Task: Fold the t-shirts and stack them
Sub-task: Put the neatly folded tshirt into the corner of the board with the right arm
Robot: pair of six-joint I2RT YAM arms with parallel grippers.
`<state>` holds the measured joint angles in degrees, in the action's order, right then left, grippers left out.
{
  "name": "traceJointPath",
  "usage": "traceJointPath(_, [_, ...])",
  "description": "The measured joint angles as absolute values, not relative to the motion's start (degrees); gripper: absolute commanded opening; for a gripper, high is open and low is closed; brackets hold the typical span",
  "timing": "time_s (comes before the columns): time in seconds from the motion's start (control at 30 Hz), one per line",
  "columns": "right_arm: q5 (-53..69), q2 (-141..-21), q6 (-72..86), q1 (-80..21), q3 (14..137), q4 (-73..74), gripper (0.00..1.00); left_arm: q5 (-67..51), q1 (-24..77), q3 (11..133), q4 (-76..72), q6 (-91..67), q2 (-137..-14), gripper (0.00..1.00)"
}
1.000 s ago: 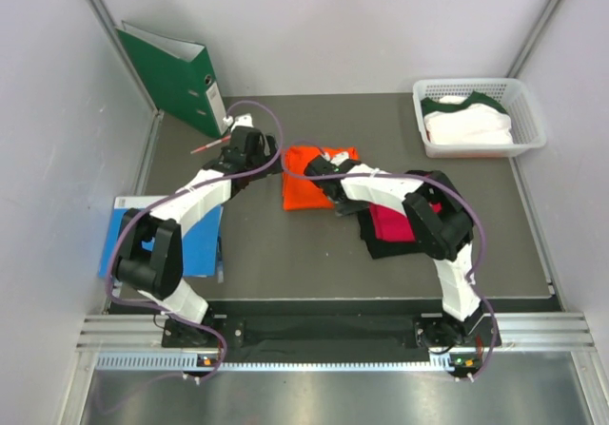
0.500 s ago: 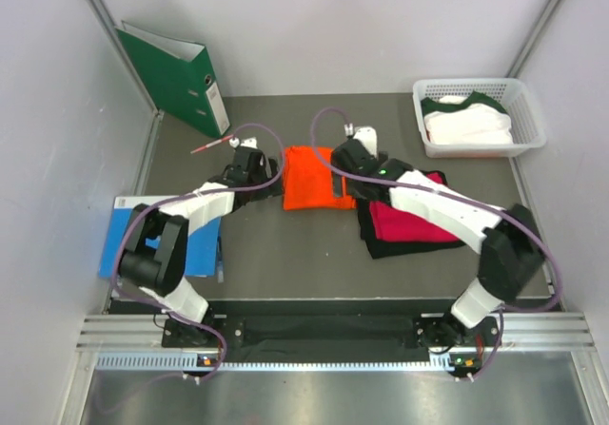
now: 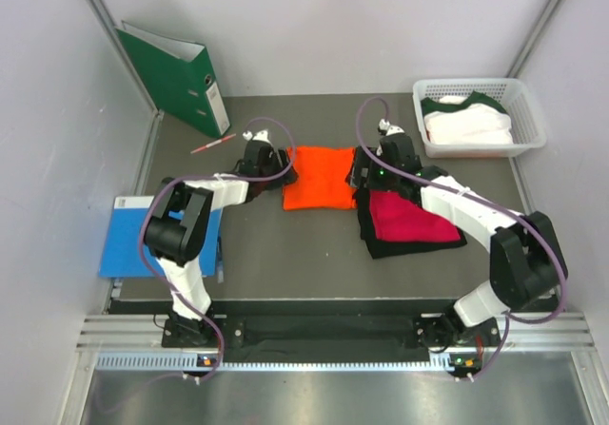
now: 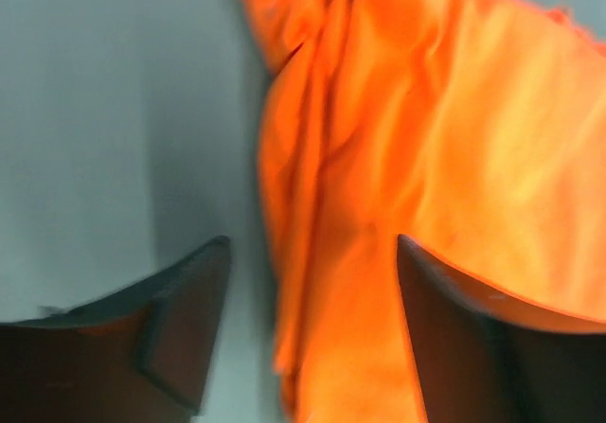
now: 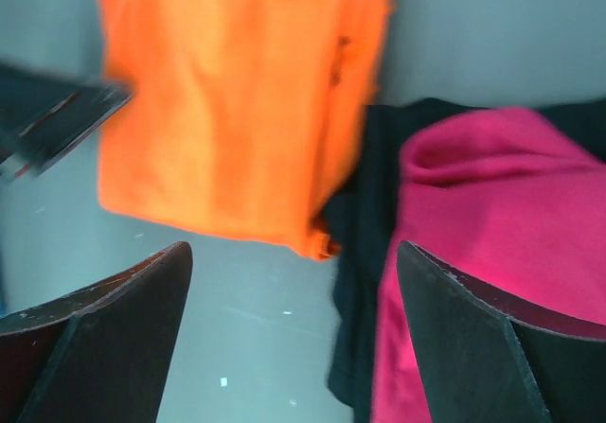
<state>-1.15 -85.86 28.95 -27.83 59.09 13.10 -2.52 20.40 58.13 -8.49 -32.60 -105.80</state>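
A folded bright orange t-shirt (image 3: 319, 180) lies mid-table. My left gripper (image 3: 277, 172) is at its left edge, open; in the left wrist view the gripper (image 4: 312, 245) straddles the orange hem (image 4: 312, 281), one finger over bare table. My right gripper (image 3: 365, 174) hovers open at the shirt's right edge, holding nothing. In the right wrist view the gripper (image 5: 294, 249) is above the orange corner (image 5: 237, 111) and the black t-shirt (image 5: 365, 253). A magenta t-shirt (image 3: 409, 218) lies folded on the black one (image 3: 381, 246). A white shirt and a dark green one are in the basket.
A white plastic basket (image 3: 526, 111) stands at the back right. A green ring binder (image 3: 176, 78) leans at the back left, with a red pen (image 3: 211, 144) in front of it. A flat blue folder (image 3: 124, 244) lies at the near left edge.
My right gripper opened and rose at the orange shirt's right edge. My left gripper moved right to the shirt's left edge. The orange shirt now lies flat and uncovered.
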Motion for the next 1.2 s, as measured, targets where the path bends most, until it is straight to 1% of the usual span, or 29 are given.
traceJointPath(0.03, [0.3, -86.5, 29.1, -27.7, 59.1, 12.2, 0.9, -3.4, 20.4, 59.3, -9.3, -32.8, -107.2, 0.33])
traceJointPath(0.07, [1.3, -87.0, 29.2, -27.7, 59.1, 11.5, 0.91, -4.1, 20.4, 60.0, -10.2, -33.3, -108.2, 0.2])
traceJointPath(0.1, [2.7, -87.6, 29.2, -27.5, 59.1, 10.8, 0.91, -4.8, 20.4, 61.0, -10.2, -33.8, -109.5, 0.01])
traceJointPath(0.2, [6.8, -88.9, 29.5, -26.5, 58.8, 8.6, 0.93, -6.7, 20.2, 62.9, -11.2, -34.7, -112.3, 0.0])
traceJointPath(0.37, [12.6, -90.9, 30.1, -24.8, 58.8, 4.6, 0.93, -7.0, 19.9, 63.3, -11.6, -36.1, -113.0, 0.0])
traceJointPath(0.53, [17.9, -94.5, 31.2, -23.9, 58.8, 0.3, 0.93, -5.2, 19.5, 61.2, -11.4, -36.3, -111.1, 0.0])
traceJointPath(0.73, [23.4, -101.2, 33.5, -23.4, 59.7, -4.6, 0.93, -3.1, 16.8, 59.2, -7.5, -35.6, -108.0, 0.0])
traceJointPath(1.0, [26.6, -107.8, 35.3, -23.3, 63.1, -7.3, 0.93, -2.8, 15.7, 61.0, -3.7, -33.8, -108.0, 0.0])
traceJointPath(1.2, [27.4, -109.6, 35.8, -23.0, 64.9, -8.1, 0.94, -1.8, 15.3, 61.6, -2.2, -33.0, -108.0, 0.0])
